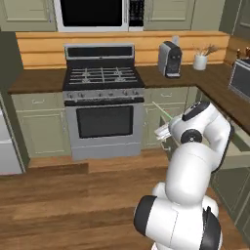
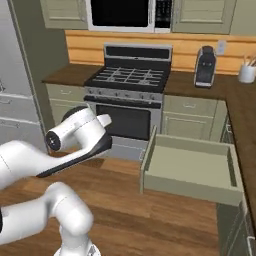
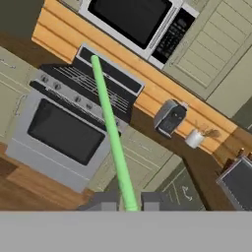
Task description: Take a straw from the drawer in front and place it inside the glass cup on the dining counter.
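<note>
Gripping the straw [image 3: 112,138], the tool [image 3: 129,202] points toward the stove [image 3: 69,113].

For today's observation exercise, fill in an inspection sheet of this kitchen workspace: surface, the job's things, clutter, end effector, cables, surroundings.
Surface: dark brown wall counter beside the stove, wooden floor below.
Job's things: straw, light green, clamped at its lower end and sticking out from the end effector; drawer pulled open, pale interior bare as far as visible. Glass cup and dining counter: nothing seen.
Clutter: coffee machine and white utensil holder on the wall counter.
End effector: end effector shut on the straw, raised in front of the stove side.
Cables: nothing seen.
Surroundings: stove with oven door shut, microwave above, sage-green cabinets.
</note>
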{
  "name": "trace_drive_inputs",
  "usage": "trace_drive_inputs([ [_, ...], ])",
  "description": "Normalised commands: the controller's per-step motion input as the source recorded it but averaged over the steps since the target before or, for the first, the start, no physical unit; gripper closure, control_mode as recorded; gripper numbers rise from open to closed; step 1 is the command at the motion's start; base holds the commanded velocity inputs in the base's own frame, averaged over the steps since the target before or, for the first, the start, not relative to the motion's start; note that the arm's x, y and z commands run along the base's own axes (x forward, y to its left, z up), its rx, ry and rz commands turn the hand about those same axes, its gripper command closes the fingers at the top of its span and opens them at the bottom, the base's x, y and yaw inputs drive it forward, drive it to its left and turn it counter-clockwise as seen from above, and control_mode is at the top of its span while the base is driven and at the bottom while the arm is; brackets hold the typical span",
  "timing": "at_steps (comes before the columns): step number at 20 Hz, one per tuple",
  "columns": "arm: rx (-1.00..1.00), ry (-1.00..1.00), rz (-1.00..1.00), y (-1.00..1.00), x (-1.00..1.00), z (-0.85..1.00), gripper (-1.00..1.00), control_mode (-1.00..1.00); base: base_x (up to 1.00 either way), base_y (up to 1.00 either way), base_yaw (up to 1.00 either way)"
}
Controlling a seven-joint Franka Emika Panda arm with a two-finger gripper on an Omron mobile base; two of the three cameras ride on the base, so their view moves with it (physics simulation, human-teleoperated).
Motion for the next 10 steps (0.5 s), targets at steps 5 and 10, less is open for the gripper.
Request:
trace_drive_inputs([
  [5, 0.0, 0.0, 0.0, 0.0, 0.0, 0.0, 1.0, 1.0, -0.03, 0.97, 0.71],
  [10, 0.0, 0.0, 0.0, 0.0, 0.0, 0.0, 1.0, 1.0, 0.01, 0.96, 0.63],
])
